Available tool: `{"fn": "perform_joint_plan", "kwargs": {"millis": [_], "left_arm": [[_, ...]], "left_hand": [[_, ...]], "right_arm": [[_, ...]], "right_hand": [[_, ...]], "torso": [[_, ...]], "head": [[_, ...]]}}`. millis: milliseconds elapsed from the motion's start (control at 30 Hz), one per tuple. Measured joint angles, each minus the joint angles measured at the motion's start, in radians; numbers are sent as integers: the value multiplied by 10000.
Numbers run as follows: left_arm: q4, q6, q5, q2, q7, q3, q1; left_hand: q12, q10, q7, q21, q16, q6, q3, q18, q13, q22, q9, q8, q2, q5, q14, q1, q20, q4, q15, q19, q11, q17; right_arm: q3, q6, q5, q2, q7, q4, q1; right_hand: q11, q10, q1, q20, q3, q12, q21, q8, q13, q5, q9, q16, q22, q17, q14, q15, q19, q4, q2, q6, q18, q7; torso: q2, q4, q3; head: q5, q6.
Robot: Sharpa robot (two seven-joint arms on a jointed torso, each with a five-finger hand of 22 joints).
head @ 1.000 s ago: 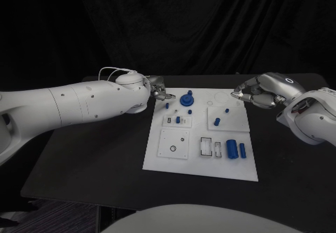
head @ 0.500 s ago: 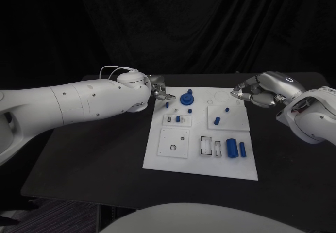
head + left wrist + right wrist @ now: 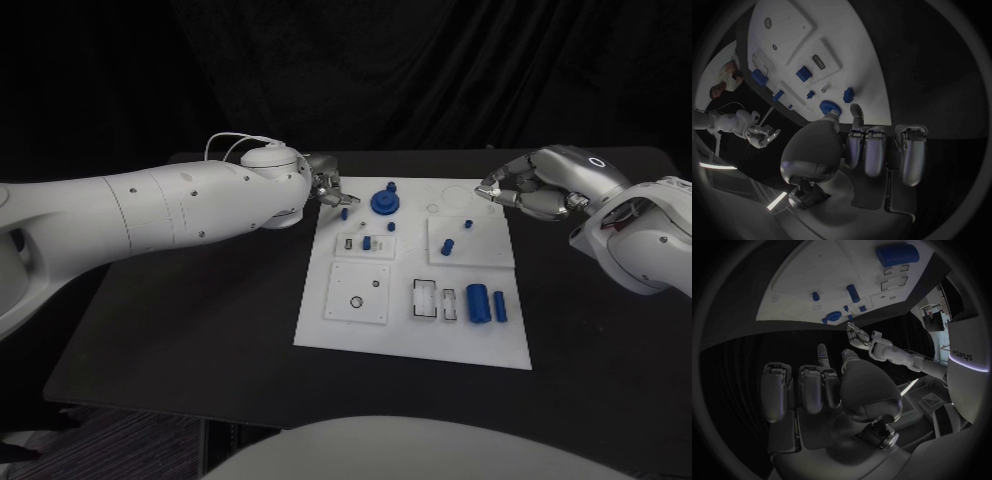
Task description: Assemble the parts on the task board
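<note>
The white task board [image 3: 418, 330] lies in the middle of the black table. At its far end stands a large blue knob [image 3: 385, 203], also seen from the wrists [image 3: 829, 106] [image 3: 832, 316]. Small blue pegs [image 3: 366, 243] [image 3: 447, 248] stand in the middle blocks, and two blue cylinders [image 3: 486, 304] lie near the right edge. My left hand [image 3: 329, 190] hovers at the board's far left corner, just over a small blue piece [image 3: 348, 213]. Its thumb and forefinger [image 3: 856, 111] are apart with nothing between them; the other fingers are folded. My right hand [image 3: 519, 190] hangs over the far right corner, fingers curled in; a bluish spot shows on its forefinger [image 3: 822, 356].
A square plate with a ring and a hole [image 3: 359, 295] and open rectangular slots [image 3: 427, 300] take up the board's near half. A round recess [image 3: 457, 198] lies just beside the right hand. Bare black table [image 3: 188, 320] stretches left and right of the board.
The right hand has not moved. The left hand and the parts on the board stay where they were.
</note>
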Motion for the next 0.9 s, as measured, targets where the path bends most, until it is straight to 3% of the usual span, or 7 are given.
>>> {"fn": "perform_joint_plan", "kwargs": {"millis": [900], "left_arm": [[-183, 296, -4, 115, -3, 0, -57]], "left_hand": [[0, 0, 0, 0, 0, 0, 0, 0, 0, -1, -1, 0, 40, 48, 0, 40, 0, 1, 0, 0, 0, -1]], "right_arm": [[1, 3, 0, 11, 1, -7, -1]], "right_hand": [[0, 0, 0, 0, 0, 0, 0, 0, 0, 42, 0, 0, -2, 0, 0, 0, 0, 0, 0, -1, 1, 0]], "torso": [[-10, -6, -8]], "head": [[9, -61]]}}
